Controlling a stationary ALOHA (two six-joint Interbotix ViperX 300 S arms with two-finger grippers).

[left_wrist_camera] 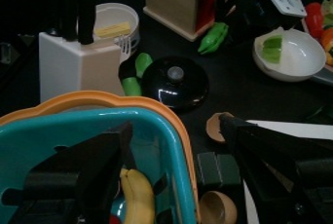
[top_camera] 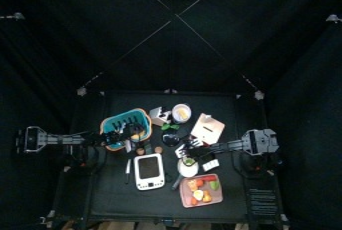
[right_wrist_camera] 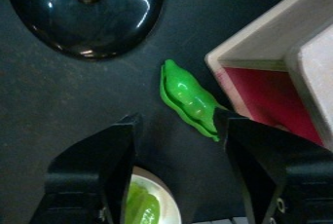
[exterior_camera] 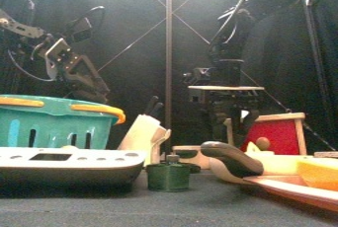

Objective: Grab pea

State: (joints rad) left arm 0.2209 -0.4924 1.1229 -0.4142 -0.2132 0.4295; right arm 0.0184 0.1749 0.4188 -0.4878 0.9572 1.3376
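The right gripper [right_wrist_camera: 176,155] hangs with its fingers [right_wrist_camera: 97,165] wide apart and empty just over the green pea pod [right_wrist_camera: 190,99], which lies on the black counter [right_wrist_camera: 78,92] between a black domed lid [right_wrist_camera: 92,14] and a red-sided box [right_wrist_camera: 267,72]; the left gripper [left_wrist_camera: 176,169] hovers over the teal basket [left_wrist_camera: 92,121], fingers apart.

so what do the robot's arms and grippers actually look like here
Both arms are black and silver-grey, built of jointed segments with thin black cables looped along them. The right gripper has two broad, matte black jaws with angular tips. The left gripper looks the same: black, blocky, angular jaws. No markings are readable on either.
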